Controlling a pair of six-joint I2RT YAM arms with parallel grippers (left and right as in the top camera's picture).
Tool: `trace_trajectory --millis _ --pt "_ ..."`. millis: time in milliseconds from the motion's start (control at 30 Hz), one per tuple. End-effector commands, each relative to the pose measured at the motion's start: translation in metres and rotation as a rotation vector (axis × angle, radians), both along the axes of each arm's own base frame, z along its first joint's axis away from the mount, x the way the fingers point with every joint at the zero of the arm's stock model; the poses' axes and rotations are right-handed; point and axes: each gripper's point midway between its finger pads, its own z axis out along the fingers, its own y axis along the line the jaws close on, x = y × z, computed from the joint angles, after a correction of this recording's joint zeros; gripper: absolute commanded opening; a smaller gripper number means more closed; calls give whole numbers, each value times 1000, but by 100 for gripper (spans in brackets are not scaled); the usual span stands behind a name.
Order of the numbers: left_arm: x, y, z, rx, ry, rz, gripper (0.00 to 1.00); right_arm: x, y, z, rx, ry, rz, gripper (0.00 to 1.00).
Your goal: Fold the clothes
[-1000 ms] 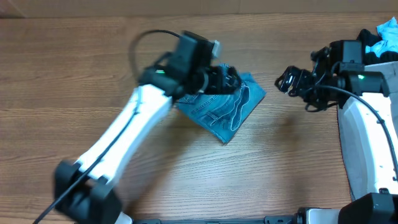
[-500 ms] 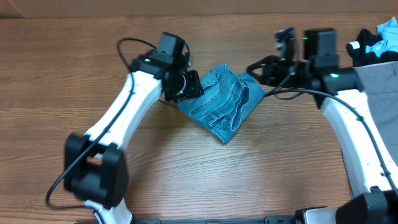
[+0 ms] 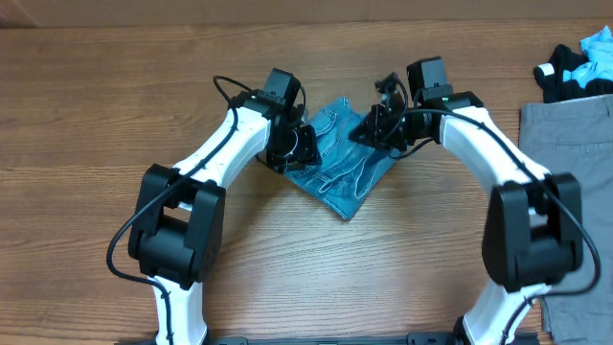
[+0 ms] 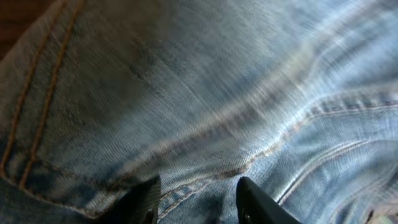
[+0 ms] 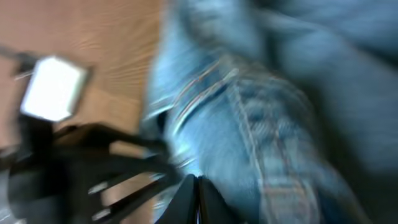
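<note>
The light blue denim jeans (image 3: 343, 171) lie folded in a small bundle at the table's middle. My left gripper (image 3: 297, 149) is pressed onto their left edge. In the left wrist view its fingertips (image 4: 254, 200) are sunk into the denim (image 4: 205, 93) with a stitched seam bunched between them, and this gripper (image 4: 196, 199) is part open on the jeans. My right gripper (image 3: 370, 129) is at the bundle's upper right edge. The blurred right wrist view shows that gripper (image 5: 194, 186) with its fingers pressed together, shut, over the denim (image 5: 261, 112); no cloth shows between them.
Plain grey trousers (image 3: 570, 163) lie at the right edge of the table. A heap of small black, white and cyan garments (image 3: 575, 62) sits at the back right corner. The left arm (image 5: 74, 155) shows close by in the right wrist view.
The right arm has swung in onto the jeans from the right and the left arm has come down onto them. The left gripper has partly closed on the denim and the right gripper has gone from open to shut.
</note>
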Motion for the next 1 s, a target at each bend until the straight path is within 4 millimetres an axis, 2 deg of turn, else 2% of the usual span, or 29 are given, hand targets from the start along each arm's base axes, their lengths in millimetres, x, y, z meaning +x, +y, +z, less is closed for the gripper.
trace_trajectory --millis 0,133,233,333,367,500,600,733,867,967 --pt "-14 -4 -14 16 54 -27 45 10 -31 -34 -63 49 -46 4" --pt "-18 -9 -14 16 43 -70 40 4 -65 -72 -120 143 -84 4" --pt "-19 -11 -14 14 38 -82 35 4 -78 -72 -105 151 -100 4" --pt "-21 -17 -6 -27 27 -115 14 9 -81 -53 -53 113 -108 4" --pt "-22 -20 -1 -50 23 -126 11 11 -79 -43 -28 89 -100 4" --pt "-21 -32 27 -125 -56 -189 11 14 -75 -3 13 3 -88 4" --pt "-18 -41 60 -136 -183 -247 14 14 -74 33 14 -80 -87 8" --pt "-18 -53 82 -144 -272 -269 19 10 -74 61 20 -122 -99 12" --pt "-25 -70 76 -146 -269 -296 22 6 -76 72 20 -138 -102 12" --pt "-34 -79 53 -112 -206 -285 22 4 -75 72 24 -131 -100 12"
